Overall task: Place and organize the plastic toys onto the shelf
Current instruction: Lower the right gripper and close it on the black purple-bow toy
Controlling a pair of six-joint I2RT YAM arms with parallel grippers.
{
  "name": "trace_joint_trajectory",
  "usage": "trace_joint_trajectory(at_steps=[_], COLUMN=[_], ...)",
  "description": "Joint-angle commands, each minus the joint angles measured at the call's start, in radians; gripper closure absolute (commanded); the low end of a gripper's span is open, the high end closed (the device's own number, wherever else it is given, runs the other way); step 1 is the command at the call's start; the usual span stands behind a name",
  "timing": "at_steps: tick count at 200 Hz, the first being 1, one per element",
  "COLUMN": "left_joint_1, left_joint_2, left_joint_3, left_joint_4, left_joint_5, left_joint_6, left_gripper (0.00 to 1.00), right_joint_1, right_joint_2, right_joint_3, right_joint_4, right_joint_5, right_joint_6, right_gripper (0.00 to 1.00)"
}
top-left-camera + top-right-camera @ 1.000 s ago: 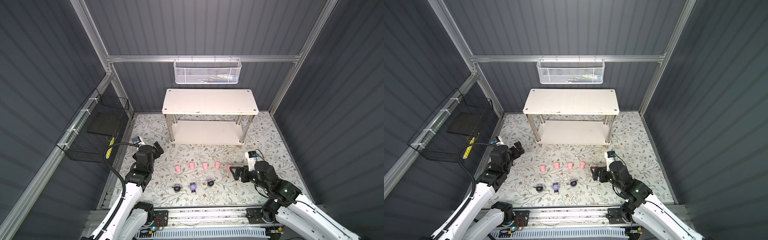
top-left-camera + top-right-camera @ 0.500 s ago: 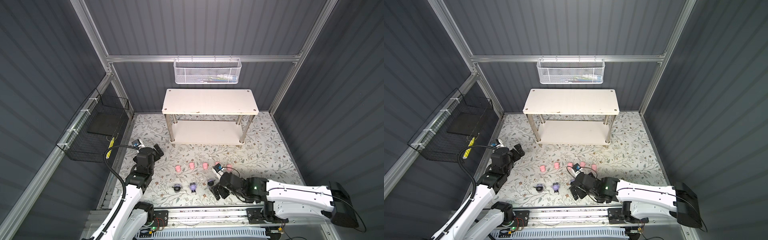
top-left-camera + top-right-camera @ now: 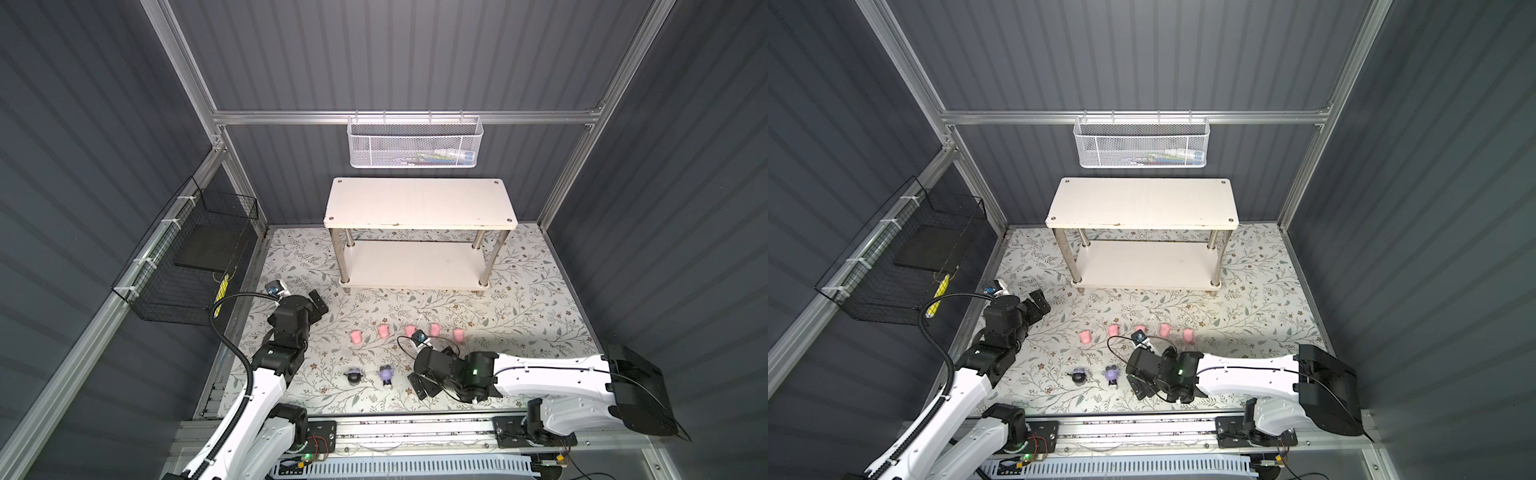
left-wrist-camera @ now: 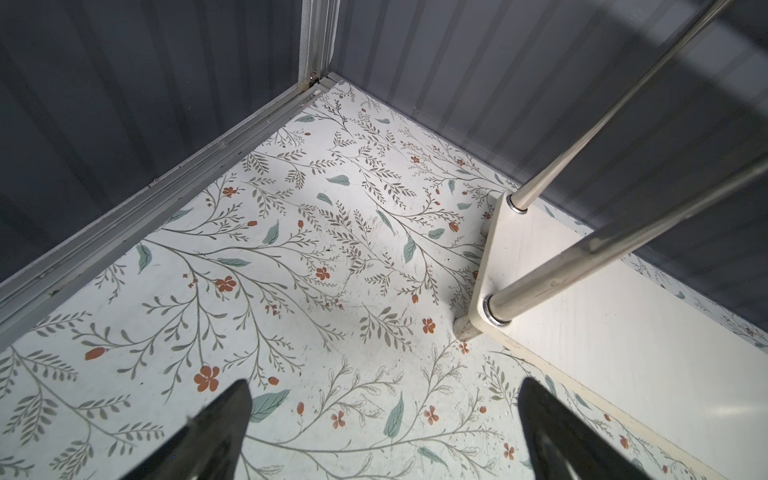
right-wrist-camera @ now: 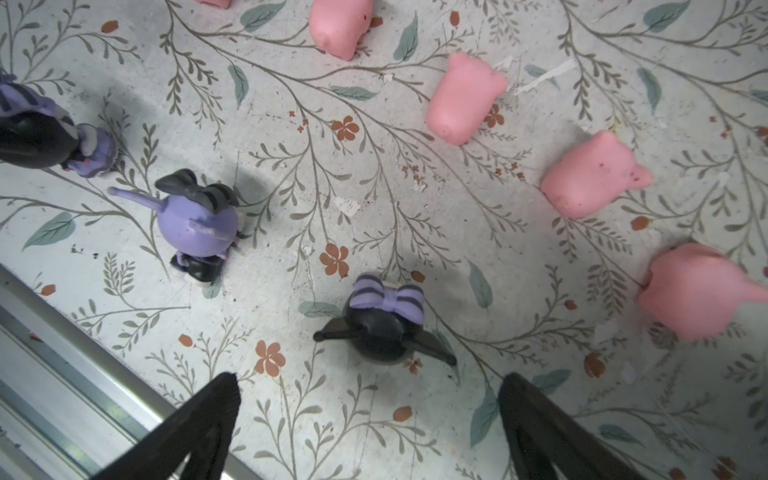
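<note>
In front of the white two-tier metal-legged shelf [image 3: 419, 203], the plastic toys [image 3: 383, 331] sit on the floral worktop [image 3: 519, 316]. My right claw [image 5: 370, 386] hangs spread, empty, by the black-headed lavender-bowed figurine [image 5: 380, 336]; next I'd lower and pinch it. Left claw [image 4: 384, 395] gapes idle.
</note>
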Motion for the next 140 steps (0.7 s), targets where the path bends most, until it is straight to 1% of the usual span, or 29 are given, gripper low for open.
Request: trace_joint_trajectory(at_steps=[1, 12, 63, 98, 140], left_joint_1=[-0.005, -0.005, -0.005, -0.005, -0.005], left_joint_2=[0.009, 0.013, 0.018, 0.019, 0.022], left_joint_3=[-0.01, -0.008, -0.016, -0.02, -0.028], left_joint_4=[0.022, 0.022, 0.027, 0.027, 0.03], left_joint_5=[0.01, 0.01, 0.006, 0.007, 0.001], left_joint_6=[-0.013, -0.014, -0.015, -0.014, -0.012], left_gripper=[0.0, 0.0, 0.0, 0.0, 0.0], right_joint_1=[-0.032, -0.047, -0.061, -0.068, -0.073], right_joint_2=[0.011, 0.013, 0.072, 0.099, 0.121], right_joint_3=[0.007, -0.001, 0.018, 0.024, 0.034], right_joint_4=[-0.005, 0.029, 0.046, 0.054, 0.055], right_joint_5=[-0.031, -0.047, -0.092, -0.112, -0.121], right_joint_6=[0.018, 0.02, 0.001, -0.004, -0.013], right_gripper=[0.02, 0.02, 0.05, 0.09, 0.19])
